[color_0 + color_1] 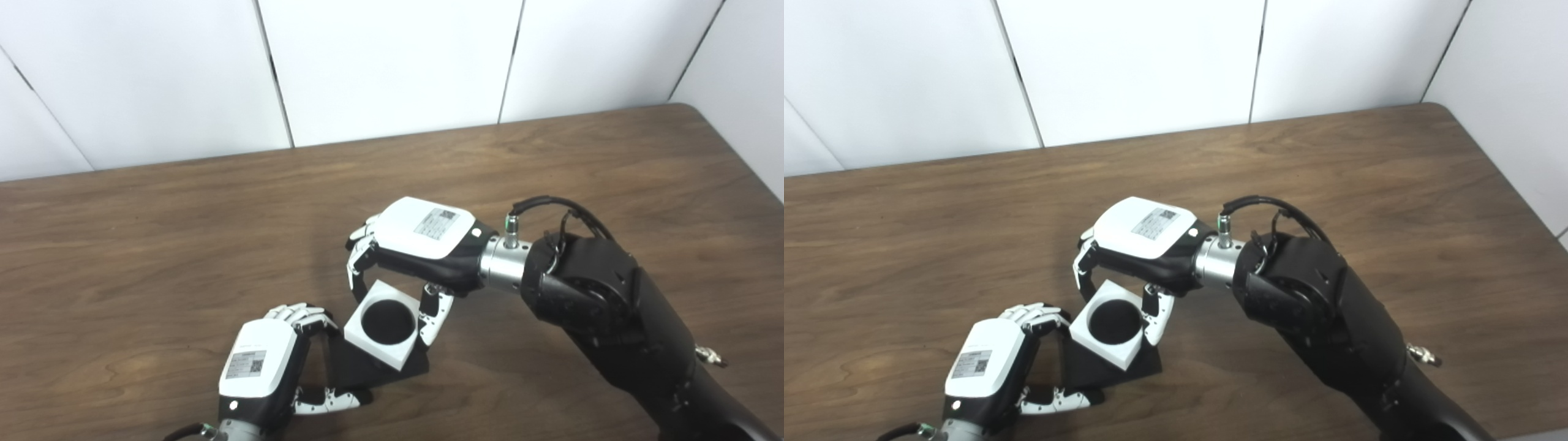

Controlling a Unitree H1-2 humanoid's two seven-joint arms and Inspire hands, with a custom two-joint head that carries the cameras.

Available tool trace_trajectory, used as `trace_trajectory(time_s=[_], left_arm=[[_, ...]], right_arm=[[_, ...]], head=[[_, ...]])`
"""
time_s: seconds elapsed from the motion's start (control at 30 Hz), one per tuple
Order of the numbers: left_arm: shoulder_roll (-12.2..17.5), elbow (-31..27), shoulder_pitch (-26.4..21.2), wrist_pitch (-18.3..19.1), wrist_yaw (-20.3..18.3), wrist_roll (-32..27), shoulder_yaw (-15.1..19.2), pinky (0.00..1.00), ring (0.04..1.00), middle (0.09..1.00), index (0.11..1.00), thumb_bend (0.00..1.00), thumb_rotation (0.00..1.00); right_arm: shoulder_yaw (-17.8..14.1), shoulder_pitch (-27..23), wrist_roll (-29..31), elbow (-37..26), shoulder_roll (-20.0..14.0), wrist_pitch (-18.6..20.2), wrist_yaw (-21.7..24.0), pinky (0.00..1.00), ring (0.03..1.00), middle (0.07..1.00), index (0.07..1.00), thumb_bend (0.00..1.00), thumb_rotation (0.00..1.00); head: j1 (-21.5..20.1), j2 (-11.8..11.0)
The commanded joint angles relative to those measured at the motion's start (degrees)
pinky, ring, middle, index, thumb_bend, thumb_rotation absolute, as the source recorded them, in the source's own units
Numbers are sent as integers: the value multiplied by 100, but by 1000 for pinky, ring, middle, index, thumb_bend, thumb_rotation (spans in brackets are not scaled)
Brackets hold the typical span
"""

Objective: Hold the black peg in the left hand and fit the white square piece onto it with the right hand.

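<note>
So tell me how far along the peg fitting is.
Done: the left hand holds the black peg's base, and the right hand grips the white square piece. In hand: the piece sits over the peg, black filling its round hole. Left: it still has to go down onto the base; then release.

- Both head views look steeply down across the surface (551,159) toward the white wall (392,61), fairly close.
- Right eye view sits slightly rightward; both share nearly the whole surface.

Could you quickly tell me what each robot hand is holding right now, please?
Left robot hand: closed on the black peg piece.
Right robot hand: closed on the white square piece.
</note>
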Motion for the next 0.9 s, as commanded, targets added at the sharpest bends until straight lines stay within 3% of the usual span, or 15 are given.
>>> trace_trajectory(time_s=[0.0, 0.23, 0.33, 0.37, 0.4, 0.47, 0.7, 0.87], left_arm=[[72, 94, 148, 120, -330, 92, -36, 832, 797, 735, 488, 516, 52], [71, 97, 144, 122, -343, 92, -31, 836, 799, 736, 488, 516, 52], [71, 105, 138, 122, -345, 107, -35, 836, 800, 736, 488, 516, 52], [70, 108, 137, 124, -344, 116, -37, 837, 800, 736, 488, 516, 52], [71, 109, 135, 123, -345, 122, -40, 837, 799, 736, 488, 516, 52], [71, 117, 134, 116, -333, 113, -38, 835, 799, 736, 488, 516, 52], [72, 116, 133, 112, -328, 117, -35, 832, 798, 737, 488, 516, 53], [63, 88, 133, 144, -370, 129, -30, 835, 797, 736, 488, 515, 53]], right_arm=[[-58, -103, -37, -50, 31, -165, -254, 876, 848, 711, 480, 524, 130], [-43, -66, -104, -2, 9, -157, -232, 883, 856, 714, 481, 525, 132], [20, -106, -252, -44, -48, -36, 42, 887, 875, 736, 488, 525, 143], [28, -117, -275, -67, -55, 21, 140, 886, 880, 747, 554, 731, 190], [30, -132, -291, -94, -56, 85, 249, 889, 886, 758, 605, 871, 235], [20, -165, -347, -164, -35, 224, 478, 911, 904, 792, 677, 982, 339], [-21, -271, -442, -292, -7, 378, 841, 934, 922, 846, 743, 1000, 489], [-62, -331, -355, -300, -26, 256, 764, 943, 920, 869, 777, 1000, 601]], head=[[-2, 6], [-2, 21], [6, 17], [6, 17], [6, 17], [6, 17], [25, 46], [21, 47]])
